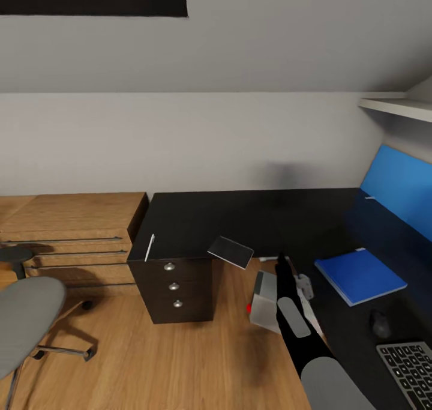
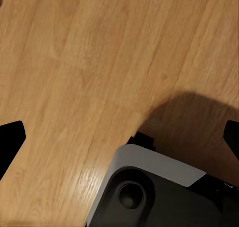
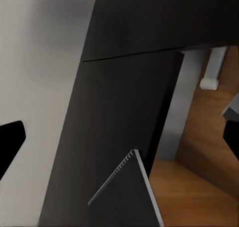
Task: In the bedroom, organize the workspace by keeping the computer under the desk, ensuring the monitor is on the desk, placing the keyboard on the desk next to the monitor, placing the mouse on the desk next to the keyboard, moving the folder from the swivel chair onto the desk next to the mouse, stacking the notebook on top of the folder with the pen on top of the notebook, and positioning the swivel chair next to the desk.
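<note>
The black desk (image 1: 264, 218) carries a thin white pen (image 1: 149, 248) near its left end and a grey notebook (image 1: 231, 251) that overhangs the front edge. A blue folder (image 1: 360, 276), a dark mouse (image 1: 380, 324) and a keyboard (image 1: 411, 368) lie on the right wing, beside the blue monitor (image 1: 399, 194). The grey computer (image 1: 264, 302) stands on the floor under the desk. My right gripper (image 1: 281, 265) is open, just right of the notebook (image 3: 127, 192) and apart from it. My left gripper (image 2: 119, 137) is open over bare floor. The grey swivel chair (image 1: 27, 326) stands far left.
A drawer unit (image 1: 174, 287) forms the desk's left end. A wooden dresser (image 1: 72, 236) sits along the wall beside it, with the swivel chair in front. A white shelf (image 1: 396, 107) hangs at upper right. My base (image 2: 159, 192) shows over wood floor.
</note>
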`<state>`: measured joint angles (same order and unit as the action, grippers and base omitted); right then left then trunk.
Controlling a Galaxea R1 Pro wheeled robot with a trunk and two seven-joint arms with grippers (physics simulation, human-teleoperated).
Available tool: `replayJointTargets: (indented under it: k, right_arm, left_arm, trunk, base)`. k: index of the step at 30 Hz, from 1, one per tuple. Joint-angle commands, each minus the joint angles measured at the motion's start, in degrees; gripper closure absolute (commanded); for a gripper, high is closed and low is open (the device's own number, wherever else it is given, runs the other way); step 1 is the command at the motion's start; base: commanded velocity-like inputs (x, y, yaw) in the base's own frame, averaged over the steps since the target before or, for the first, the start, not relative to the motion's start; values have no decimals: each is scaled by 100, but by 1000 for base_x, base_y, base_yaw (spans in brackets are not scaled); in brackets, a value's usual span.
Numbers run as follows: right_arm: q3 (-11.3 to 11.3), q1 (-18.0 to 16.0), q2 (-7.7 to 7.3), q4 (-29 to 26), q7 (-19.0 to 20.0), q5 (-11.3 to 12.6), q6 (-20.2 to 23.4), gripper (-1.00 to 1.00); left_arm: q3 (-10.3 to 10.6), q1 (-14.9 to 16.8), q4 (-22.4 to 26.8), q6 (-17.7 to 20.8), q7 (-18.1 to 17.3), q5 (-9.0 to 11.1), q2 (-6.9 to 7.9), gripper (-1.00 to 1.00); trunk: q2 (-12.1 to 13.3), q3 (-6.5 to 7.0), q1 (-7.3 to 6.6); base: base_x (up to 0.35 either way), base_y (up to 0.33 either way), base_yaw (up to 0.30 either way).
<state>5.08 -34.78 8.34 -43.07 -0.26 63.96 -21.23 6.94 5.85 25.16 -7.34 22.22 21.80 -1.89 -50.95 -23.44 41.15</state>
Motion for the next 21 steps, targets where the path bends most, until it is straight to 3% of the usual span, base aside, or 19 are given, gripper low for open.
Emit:
replayJointTargets:
  k: [1, 10, 13, 21]
  right_arm:
    - [-22, -2, 5, -1, -2, 38, -12, -100]
    - [-129, -2, 6, 4, -20, 34, 34, -100]
    - [-326, -2, 3, 2, -19, 38, 37, -100]
    - [-533, 49, 8, 7, -8, 41, 18, -100]
  left_arm:
    - [42, 4, -2, -31, 36, 61, 5, -100]
    - [41, 4, -2, -31, 36, 61, 5, -100]
    - [38, 4, -2, -31, 36, 61, 5, -100]
    - [41, 4, -2, -31, 36, 61, 5, -100]
  trunk:
    - [-4, -6, 1]
    - [-4, -6, 1]
    - [-4, -6, 1]
    - [-4, -6, 1]
  base:
    - [0, 0, 84]
    - [0, 0, 19]
    - [0, 0, 1]
    - [0, 0, 0]
